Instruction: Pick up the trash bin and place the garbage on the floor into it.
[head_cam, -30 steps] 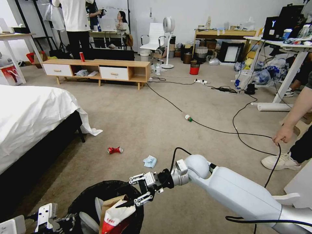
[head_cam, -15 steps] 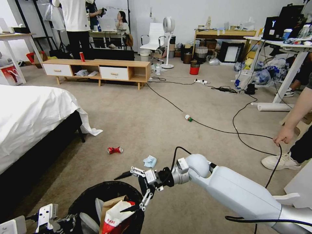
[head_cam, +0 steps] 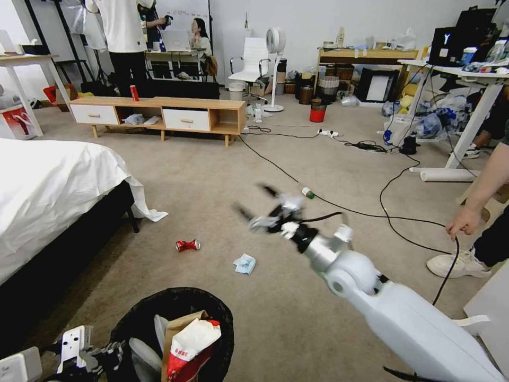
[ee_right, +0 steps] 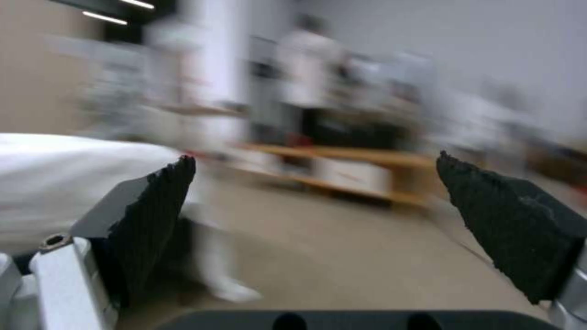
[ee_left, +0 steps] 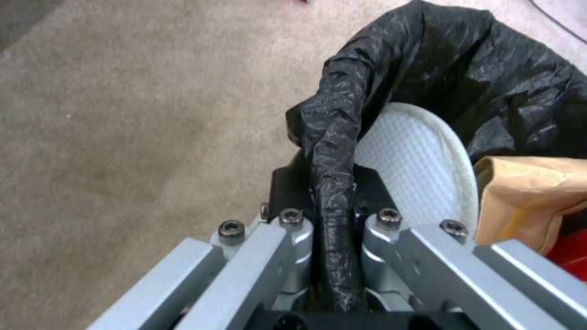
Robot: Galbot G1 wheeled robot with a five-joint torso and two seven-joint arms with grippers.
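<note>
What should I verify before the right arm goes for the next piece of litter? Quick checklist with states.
1. Left gripper clamped on trash bin rim: ok.
2. Right gripper open and empty: ok.
3. Snack packet and paper bag inside bin: ok.
4. Crushed can, tissue, bottle lying on the floor: not ok, pending.
5. Person's hand holding a cable near the right arm: not ok.
6. Room left in bin: cannot tell.
</note>
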